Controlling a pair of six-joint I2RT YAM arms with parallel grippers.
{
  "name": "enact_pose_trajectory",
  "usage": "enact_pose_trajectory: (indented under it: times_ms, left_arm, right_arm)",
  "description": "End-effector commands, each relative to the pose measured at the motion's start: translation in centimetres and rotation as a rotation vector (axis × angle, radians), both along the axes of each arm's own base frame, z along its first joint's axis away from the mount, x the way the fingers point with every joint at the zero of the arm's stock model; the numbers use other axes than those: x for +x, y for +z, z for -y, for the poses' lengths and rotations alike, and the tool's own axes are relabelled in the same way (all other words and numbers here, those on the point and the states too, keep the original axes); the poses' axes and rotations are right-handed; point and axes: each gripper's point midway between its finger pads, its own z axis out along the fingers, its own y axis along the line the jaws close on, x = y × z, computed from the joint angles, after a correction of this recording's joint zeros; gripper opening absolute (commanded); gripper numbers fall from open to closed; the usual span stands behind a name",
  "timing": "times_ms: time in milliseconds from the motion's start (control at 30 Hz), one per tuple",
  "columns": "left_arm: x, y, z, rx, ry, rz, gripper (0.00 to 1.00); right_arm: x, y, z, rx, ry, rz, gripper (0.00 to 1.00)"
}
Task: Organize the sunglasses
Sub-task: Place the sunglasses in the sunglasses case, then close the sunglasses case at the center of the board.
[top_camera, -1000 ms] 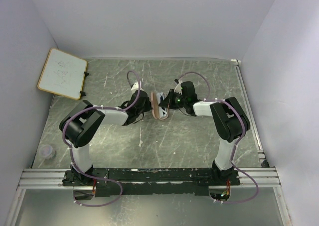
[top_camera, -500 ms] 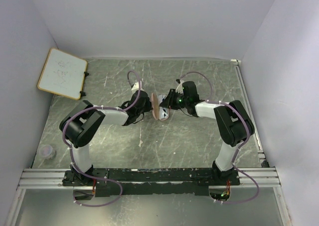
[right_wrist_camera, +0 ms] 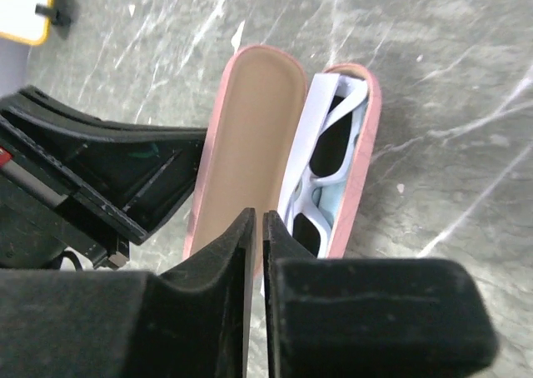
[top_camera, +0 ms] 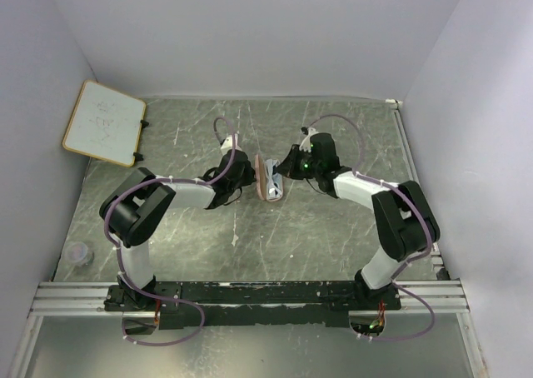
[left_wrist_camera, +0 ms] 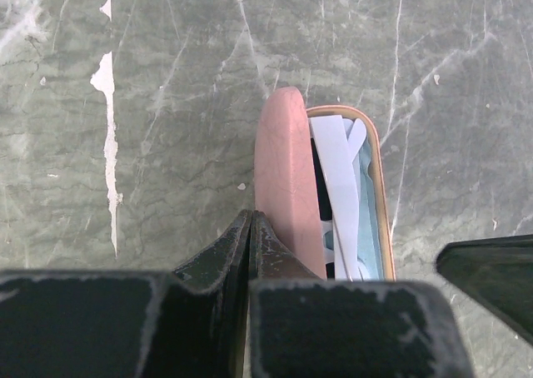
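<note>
Inside the pink case (right_wrist_camera: 371, 132) lie the sunglasses (right_wrist_camera: 330, 156), let go by the right gripper (right_wrist_camera: 258, 217), now closed and empty, so the lid (left_wrist_camera: 283, 170) resting against the closed left gripper (left_wrist_camera: 250, 216) is likely shut next.

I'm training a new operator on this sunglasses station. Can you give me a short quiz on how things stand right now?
1. True or false: the sunglasses lie outside the pink case.
2. Multiple choice: the lid of the case is A) shut flat, B) standing open, C) missing.
3. Fill in: the left gripper, beside the lid's outer face, has its jaws ___.
Key: 1 false; 2 B; 3 shut.
</note>
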Motion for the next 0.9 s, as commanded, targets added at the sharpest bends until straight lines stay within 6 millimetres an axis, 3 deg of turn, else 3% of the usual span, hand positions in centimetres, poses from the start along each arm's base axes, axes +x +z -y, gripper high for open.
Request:
enact_pose_trajectory:
  times_ms: [0, 67, 200, 467, 867]
  left_arm:
    - [0.6, 0.9, 0.8, -0.001, -0.007, 0.035, 0.11]
    - [0.6, 0.8, 0.9, 0.002, -0.008, 0.032, 0.11]
    - [0.6, 1.0, 1.0, 0.003, -0.012, 0.036, 0.11]
    - [0.6, 1.2, 1.7, 0.016, -0.025, 0.037, 0.11]
    - [0.1, 1.8, 2.8, 0.037, -0.052, 0.048, 0.11]
  right_arm:
    - [0.5, 0.0, 2.6, -0.11, -0.094, 0.048, 0.05]
    - [0.4, -0.6, 3.3, -0.138, -0.119, 0.04, 0.0]
    - [0.2, -2.9, 3.9, -0.179, -0.138, -0.007, 0.0]
    - [-0.3, -7.2, 3.5, -0.182, -0.119, -0.079, 0.0]
    - [-0.3, -7.9, 3.1, -0.168, -0.106, -0.09, 0.0]
